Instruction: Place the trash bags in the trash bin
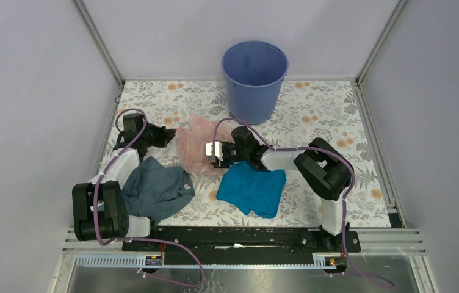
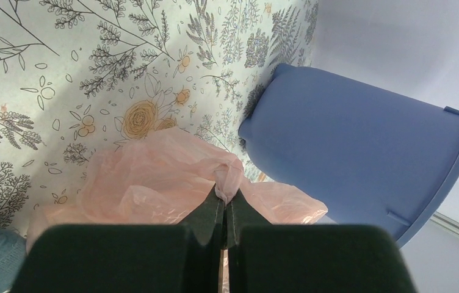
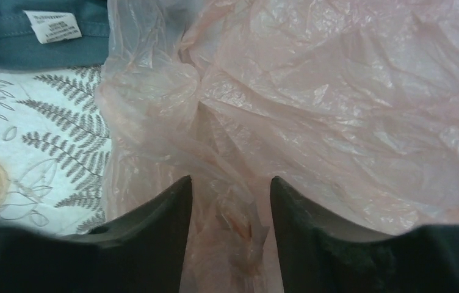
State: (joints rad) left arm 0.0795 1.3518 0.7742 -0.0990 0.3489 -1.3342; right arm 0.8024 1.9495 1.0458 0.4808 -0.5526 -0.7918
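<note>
In the top view, the round blue plastic trash bin (image 1: 254, 78) is standing upright at the upper centre of the frame, at the far edge of the floral-patterned counter (image 1: 318, 113), its mouth facing up. The crumpled, translucent pink plastic trash bag (image 1: 195, 146) is lying on the counter in the middle of the frame, below and to the left of the bin, near it but outside it. The left arm's fingers (image 2: 209, 213) are reaching in from the left of the frame and are pressing fully together on a bunched fold of the pink bag, as the left wrist view shows at its lower centre. The right arm's fingers (image 3: 169, 210) are coming in from the right side of the bag and are standing parted, with a twisted strand of the pink plastic lying loose in the gap between them, not being squeezed. A slate-blue fabric cloth (image 1: 154, 190) with a white label is lying at the lower left, touching the bag's edge, and a teal fabric cloth (image 1: 252, 189) is lying at the lower centre, partly under the right arm.
</note>
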